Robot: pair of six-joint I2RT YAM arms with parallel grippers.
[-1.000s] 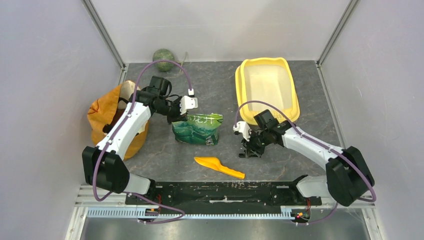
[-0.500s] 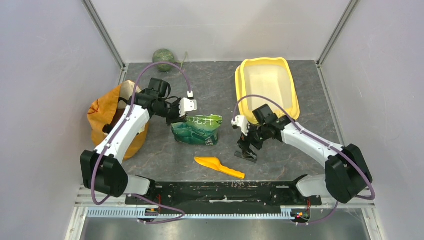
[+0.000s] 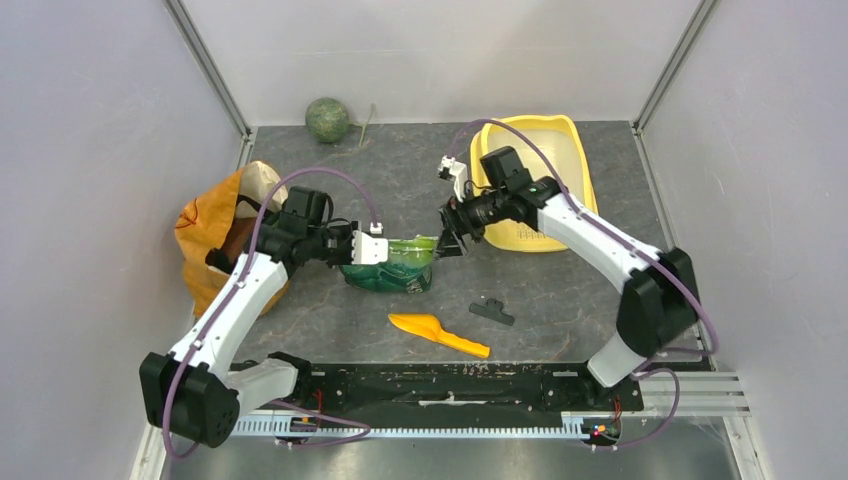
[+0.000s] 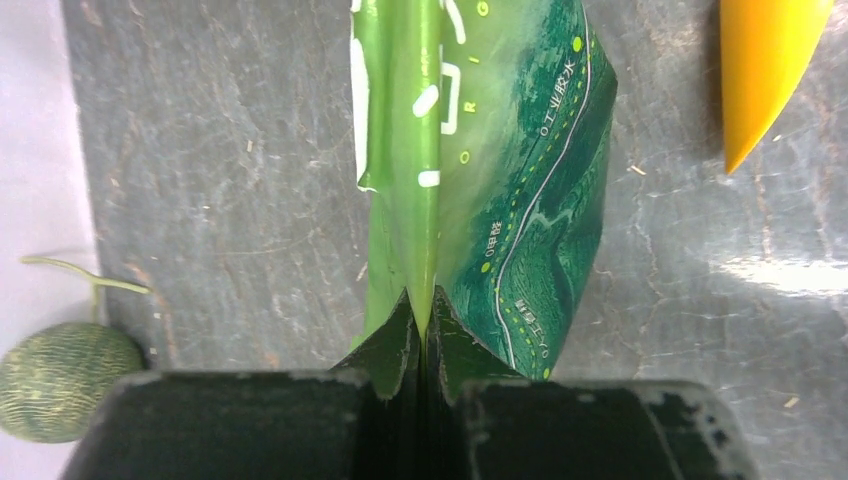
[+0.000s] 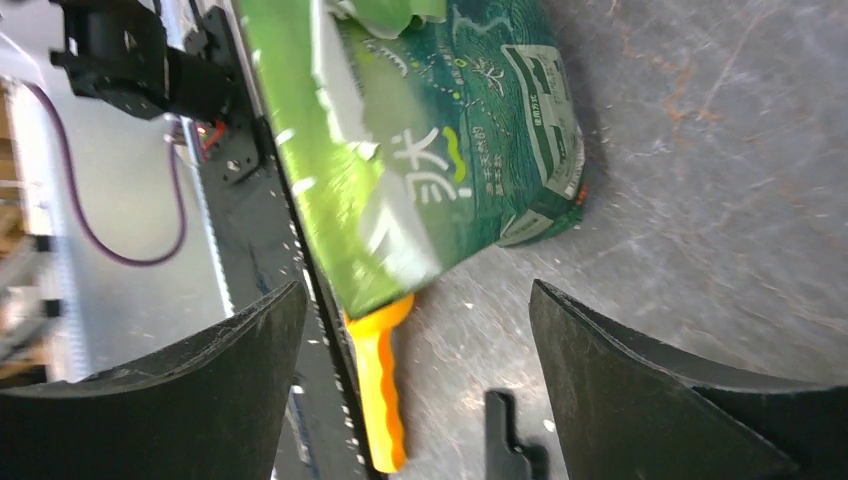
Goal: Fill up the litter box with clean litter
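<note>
Apparently opening the pouch (image 3: 395, 262): left gripper (image 4: 420, 380) clamps its edge, right gripper (image 3: 450, 240) gapes at its three o'clock corner and must pinch there, then pull.

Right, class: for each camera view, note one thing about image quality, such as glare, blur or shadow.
Top external view: even, soft light, sharp except for the right arm's blurred elbow, faint shadows on the table. Left wrist view: the green pouch is crisp, but white glare sits on the table beside it. Right wrist view: the pouch is smeared along one side, and the right claw shows dark, featureless fingers.
</note>
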